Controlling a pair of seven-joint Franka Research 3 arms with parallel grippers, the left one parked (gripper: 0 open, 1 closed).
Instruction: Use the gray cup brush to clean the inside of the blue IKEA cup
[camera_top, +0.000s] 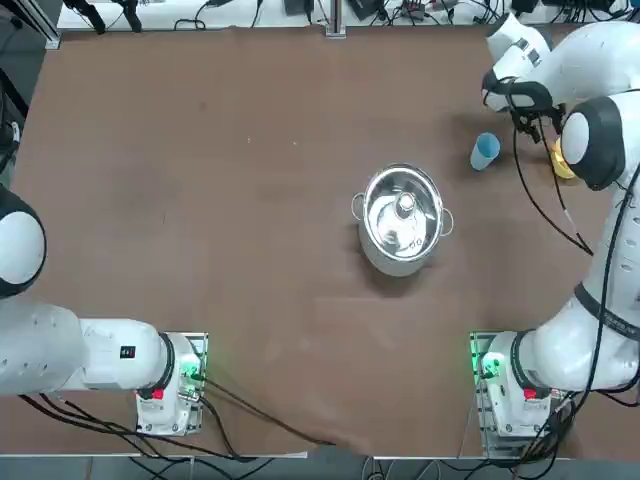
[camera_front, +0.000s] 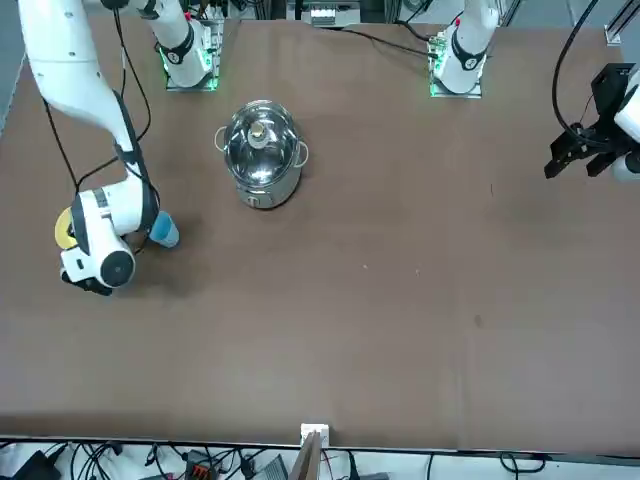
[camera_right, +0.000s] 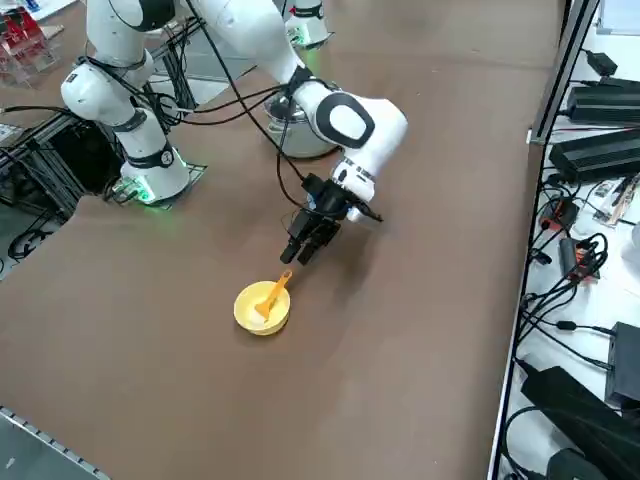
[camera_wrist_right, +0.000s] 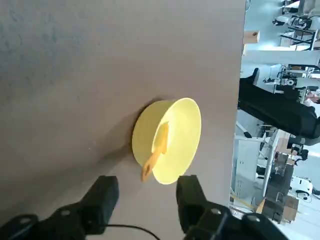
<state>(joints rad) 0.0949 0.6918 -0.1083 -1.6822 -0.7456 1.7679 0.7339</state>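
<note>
The gray cup brush (camera_wrist_right: 155, 150) shows as an orange-tan stick leaning in a yellow cup (camera_wrist_right: 175, 135), its handle end sticking out over the rim; its head is visible inside. My right gripper (camera_wrist_right: 145, 196) is open just short of that handle end, nothing between its fingers. In the right side view the gripper (camera_right: 303, 247) hangs low over the table beside the yellow cup (camera_right: 256, 312) and brush (camera_right: 273, 295). The blue IKEA cup (camera_top: 485, 151) stands upright a little to the left of my wrist, also seen in the front view as the blue IKEA cup (camera_front: 164, 231).
A steel pot (camera_top: 402, 220) with a lid stands mid-table, nearer the arm bases than the cups. The table's right edge (camera_wrist_right: 244, 75) runs close behind the yellow cup. Cables and equipment lie beyond that edge.
</note>
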